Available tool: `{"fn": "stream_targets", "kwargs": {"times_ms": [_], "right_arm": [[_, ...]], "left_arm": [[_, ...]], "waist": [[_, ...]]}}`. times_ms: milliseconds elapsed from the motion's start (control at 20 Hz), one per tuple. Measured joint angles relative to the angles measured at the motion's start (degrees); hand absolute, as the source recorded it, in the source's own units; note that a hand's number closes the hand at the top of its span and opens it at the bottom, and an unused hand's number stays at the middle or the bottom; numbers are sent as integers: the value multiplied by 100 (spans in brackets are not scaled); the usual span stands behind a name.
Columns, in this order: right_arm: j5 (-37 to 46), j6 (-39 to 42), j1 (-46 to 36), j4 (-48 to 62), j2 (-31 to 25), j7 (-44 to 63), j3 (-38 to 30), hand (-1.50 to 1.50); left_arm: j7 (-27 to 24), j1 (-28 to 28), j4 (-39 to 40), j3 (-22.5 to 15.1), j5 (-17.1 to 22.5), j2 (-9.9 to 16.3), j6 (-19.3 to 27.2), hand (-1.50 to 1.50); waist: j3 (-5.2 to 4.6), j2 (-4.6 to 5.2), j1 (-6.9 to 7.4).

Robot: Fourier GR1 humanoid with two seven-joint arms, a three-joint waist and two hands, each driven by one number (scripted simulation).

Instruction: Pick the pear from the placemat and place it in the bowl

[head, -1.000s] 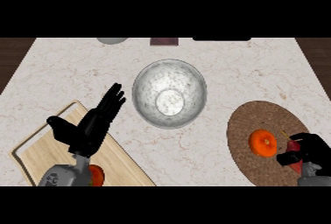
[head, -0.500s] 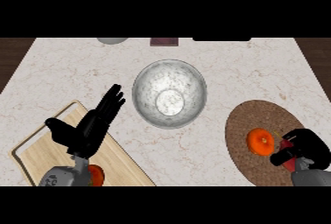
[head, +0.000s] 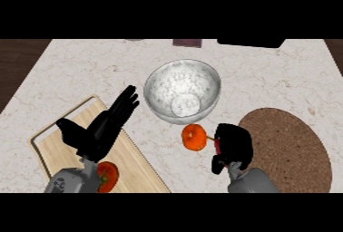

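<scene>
— Where was the pear [head: 195, 137]?

— At the fingertips of my right hand [head: 232, 144], which curled on its stem side. It hung over the marble counter [head: 80, 72], just below the bowl's [head: 182, 90] rim, off the placemat [head: 288, 149].

— What did things look like?

— An orange, rounded fruit; a shiny metal bowl; a round brown woven mat; a pale wooden board [head: 57, 145].

— Any change?

— A second before, the fruit lay on the mat. My left hand [head: 100, 129] stayed open over the board.
</scene>
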Motion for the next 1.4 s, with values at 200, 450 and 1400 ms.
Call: {"fn": "stream_targets", "kwargs": {"times_ms": [200,450,1400], "right_arm": [[150,64,-528,-82,295,581,1486,150],[-70,-128,-1125,-664,382,1374,2866,150],[-59,67,-3447,-2091,335,2318,2859,150]], "left_arm": [[-38,-77,143,-9,-32,-38,-4,0],[-111,-109,235,67,-32,-43,-1,0],[-235,47,390,244,-17,12,-33,0]], "waist": [[18,-5,1],[30,-36,-122],[16,-97,-391]]}}
